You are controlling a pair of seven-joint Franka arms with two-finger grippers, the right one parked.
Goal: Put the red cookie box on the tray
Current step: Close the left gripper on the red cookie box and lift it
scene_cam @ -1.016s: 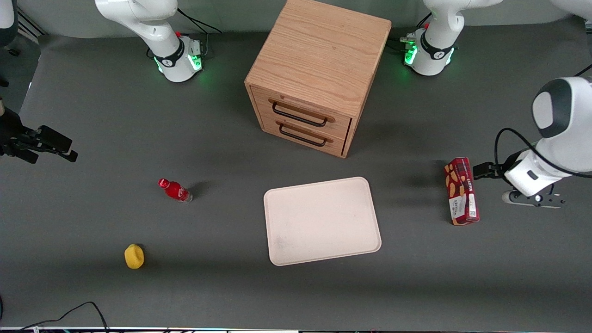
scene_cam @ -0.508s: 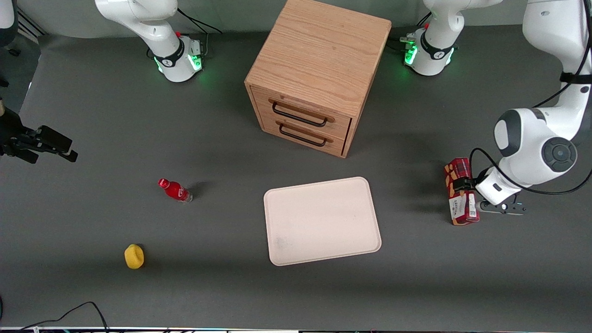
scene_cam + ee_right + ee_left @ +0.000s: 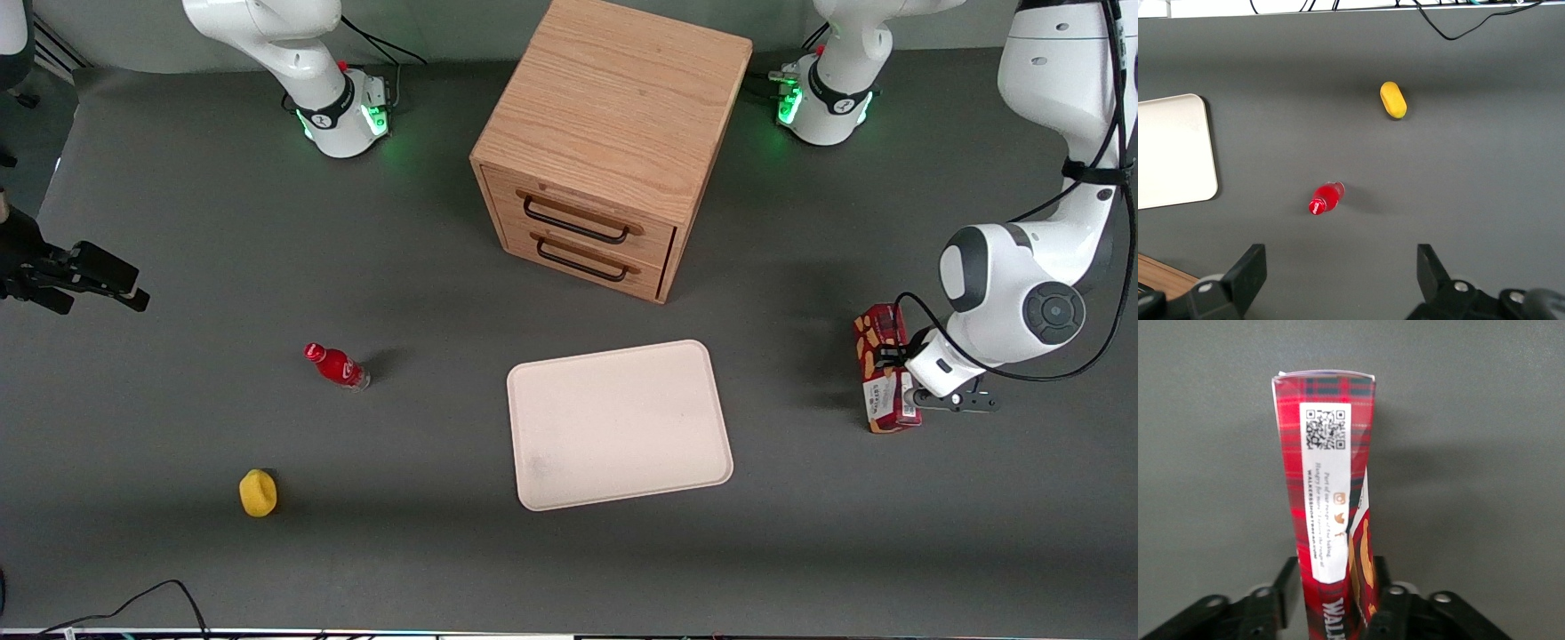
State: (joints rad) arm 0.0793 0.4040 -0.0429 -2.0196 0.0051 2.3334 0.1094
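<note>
One second ago the gripper (image 3: 1335, 603) hung beside the red cookie box (image 3: 885, 369); it has since swung in and dropped over the box's middle, its two fingers (image 3: 1286, 583) spread to either flank, seemingly not yet clamped. That puts the grasp about ready to close, by my reckoning. The box lies untouched on the tabletop (image 3: 444, 551), and the tray (image 3: 620, 425) waits well apart from the gripper, toward the parked arm's end.
</note>
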